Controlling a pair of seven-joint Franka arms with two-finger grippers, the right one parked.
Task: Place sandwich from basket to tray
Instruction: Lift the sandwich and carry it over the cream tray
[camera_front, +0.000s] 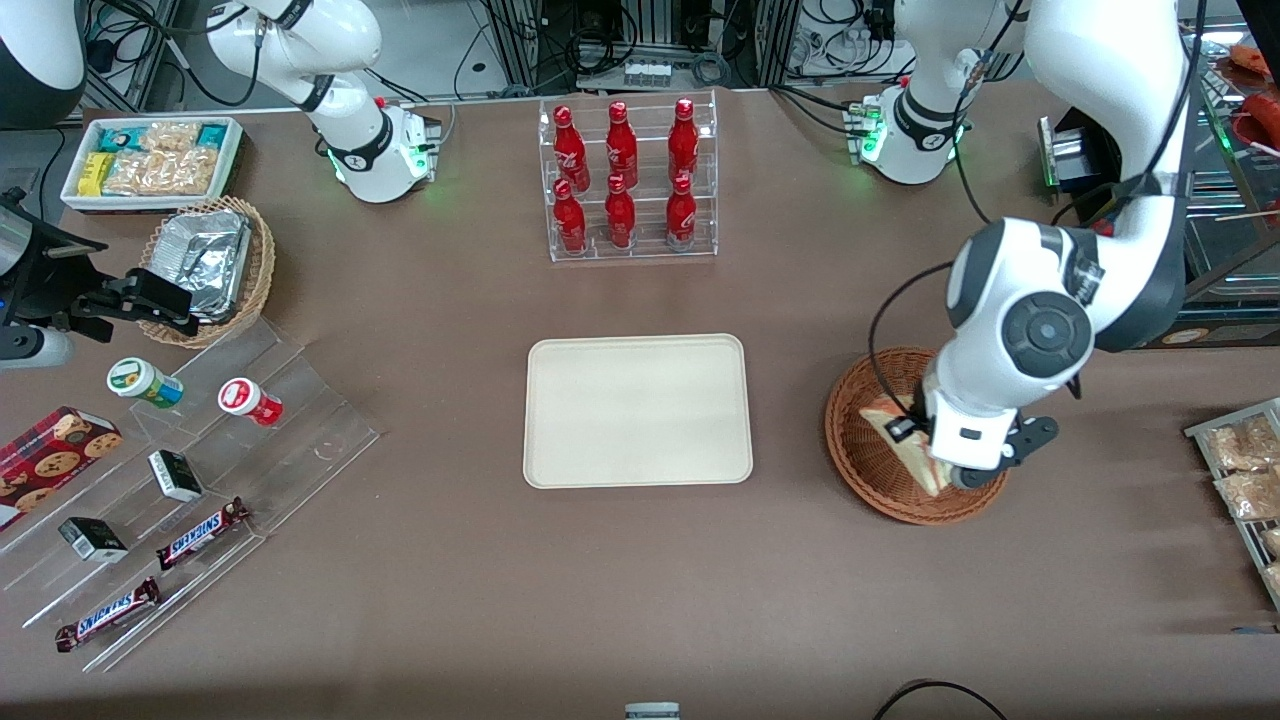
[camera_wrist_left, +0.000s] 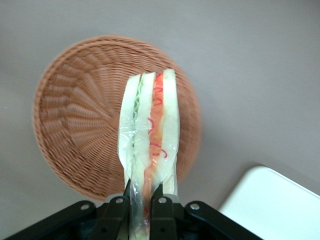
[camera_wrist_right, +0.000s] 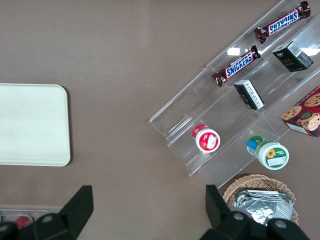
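The gripper (camera_wrist_left: 141, 202) points down, clamped on the sandwich (camera_wrist_left: 149, 135), raised above the basket (camera_wrist_left: 80, 120) beside the tray (camera_front: 638, 410)

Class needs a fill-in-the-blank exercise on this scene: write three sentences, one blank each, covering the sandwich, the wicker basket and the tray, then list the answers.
1. The gripper has its jaws shut on the ____.
2. The sandwich hangs above the round ____ basket.
3. The cream tray has ____ lying on it.

Missing words: sandwich; wicker; nothing
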